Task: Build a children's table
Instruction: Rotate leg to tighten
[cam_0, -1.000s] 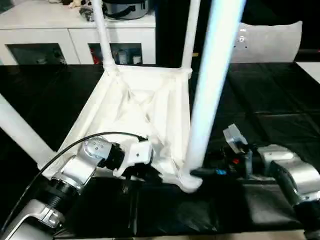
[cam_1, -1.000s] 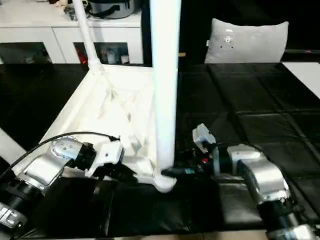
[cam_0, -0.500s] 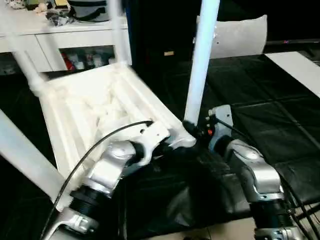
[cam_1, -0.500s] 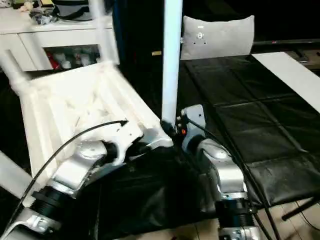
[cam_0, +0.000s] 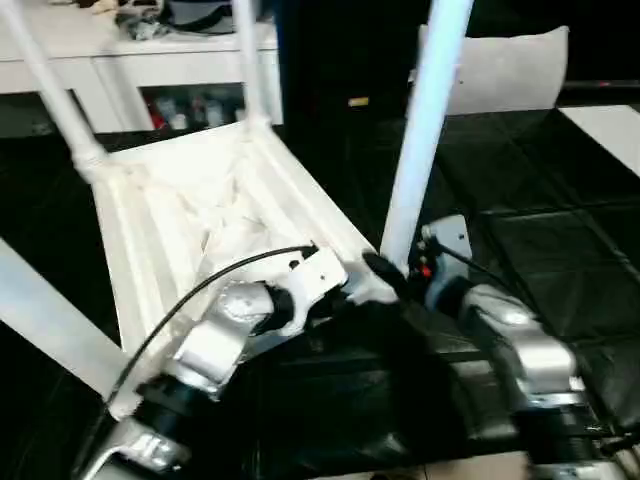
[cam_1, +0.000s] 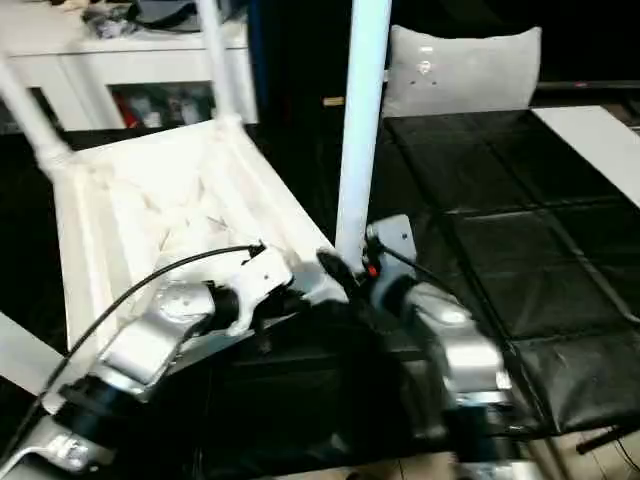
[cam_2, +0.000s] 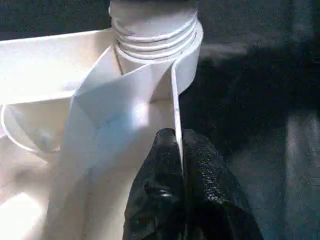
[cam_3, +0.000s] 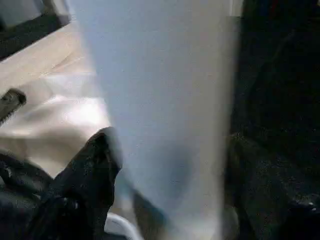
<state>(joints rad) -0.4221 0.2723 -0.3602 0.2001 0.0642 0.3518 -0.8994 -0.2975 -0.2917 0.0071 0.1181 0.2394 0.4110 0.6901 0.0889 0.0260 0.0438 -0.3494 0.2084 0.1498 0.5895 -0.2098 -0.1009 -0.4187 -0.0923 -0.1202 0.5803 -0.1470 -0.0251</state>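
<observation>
The left gripper (cam_2: 179, 165) had its jaws pinched on the tabletop (cam_0: 190, 200) rim beside the near socket. At 3 o'clock, the right gripper (cam_3: 165, 180) had jaws spread around the near leg (cam_0: 425, 130). Farther legs stood at 11 o'clock.

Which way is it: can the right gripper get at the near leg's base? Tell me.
Probably yes: the right gripper is already at the near leg by its socket, a finger on either side, nothing between.
</observation>
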